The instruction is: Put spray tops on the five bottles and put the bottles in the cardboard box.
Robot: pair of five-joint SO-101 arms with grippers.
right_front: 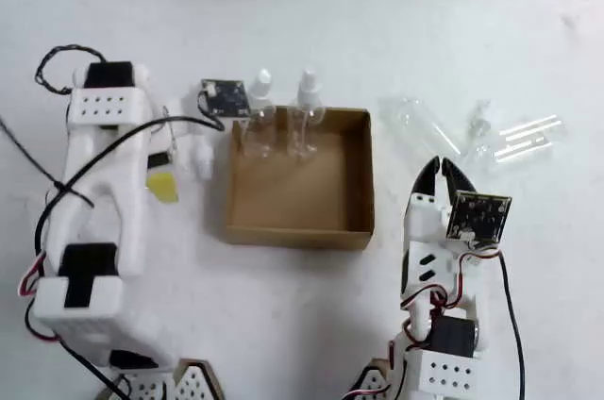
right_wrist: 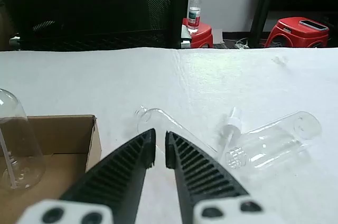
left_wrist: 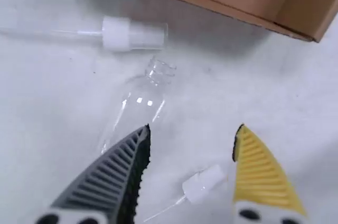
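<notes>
Two clear bottles with white spray tops [right_front: 260,117] [right_front: 307,112] stand inside the cardboard box [right_front: 354,174] at its far wall. My left gripper [left_wrist: 193,129] is open and points down at the table left of the box. An uncapped bottle [left_wrist: 134,110] lies by its grey finger, and a loose spray top [left_wrist: 203,187] lies between the fingers. A second spray top [left_wrist: 132,34] lies nearer the box. My right gripper [right_wrist: 158,139] is shut and empty, right of the box. Beyond it lie two uncapped bottles [right_wrist: 274,139] [right_wrist: 169,126] and a spray top [right_wrist: 231,123].
Two uncapped bottles and a spray top [right_front: 528,131] lie on the white table at the far right. The left arm's body [right_front: 99,202] and cables fill the table's left side. The box's corner [left_wrist: 296,12] is close to my left gripper. Open table lies in front of the box.
</notes>
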